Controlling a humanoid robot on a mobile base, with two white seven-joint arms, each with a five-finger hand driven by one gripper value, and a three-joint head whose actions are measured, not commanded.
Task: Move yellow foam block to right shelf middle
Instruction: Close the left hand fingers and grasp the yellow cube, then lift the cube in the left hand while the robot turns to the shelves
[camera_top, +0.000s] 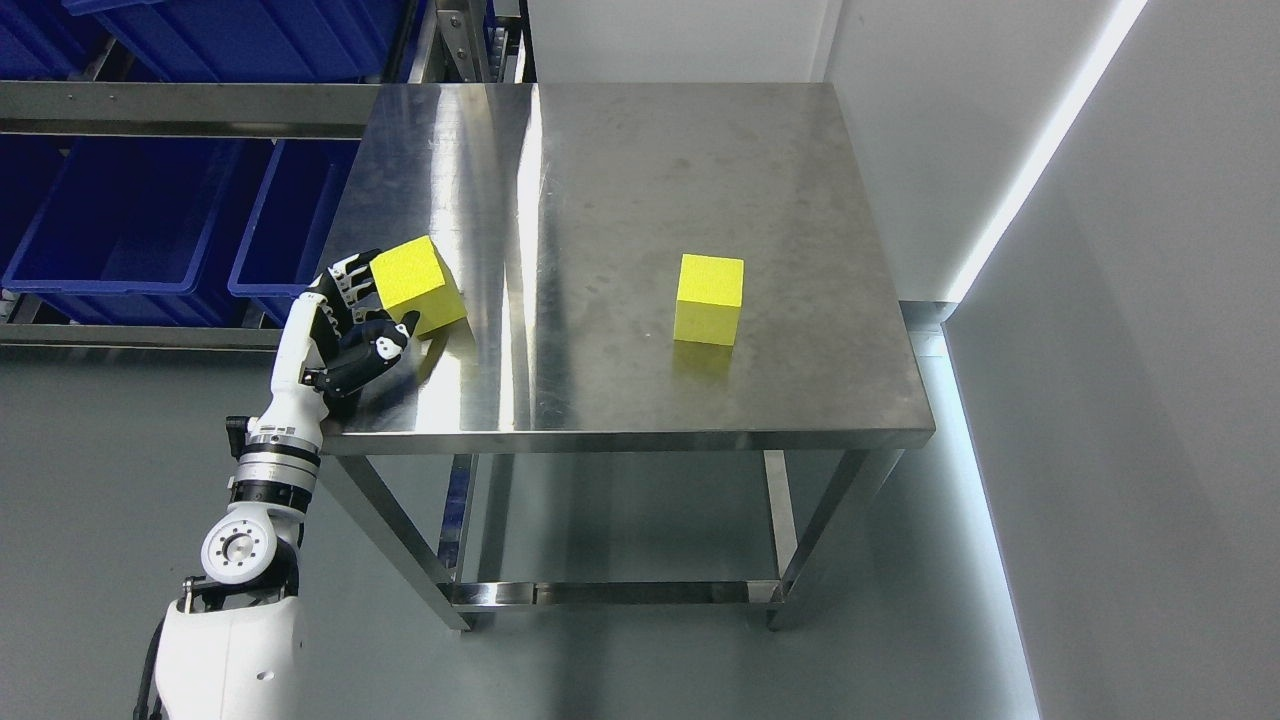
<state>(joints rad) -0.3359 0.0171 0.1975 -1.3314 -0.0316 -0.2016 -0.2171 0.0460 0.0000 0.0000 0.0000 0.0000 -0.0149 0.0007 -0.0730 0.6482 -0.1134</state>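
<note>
two yellow foam blocks on the steel table (620, 180); left hand (350, 330) fingers (352, 285) clasp the tilted left block (420, 285); blue bins (130, 220) look empty.

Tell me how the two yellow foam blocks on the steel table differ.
The left yellow foam cube sits tilted near the table's left edge, gripped by the robot's left hand; the right yellow foam cube stands flat and free, right of the middle of the stainless steel table. The left one looks turned askew, the right one nearly squared to the table. Both share colour and roughly size.
</note>
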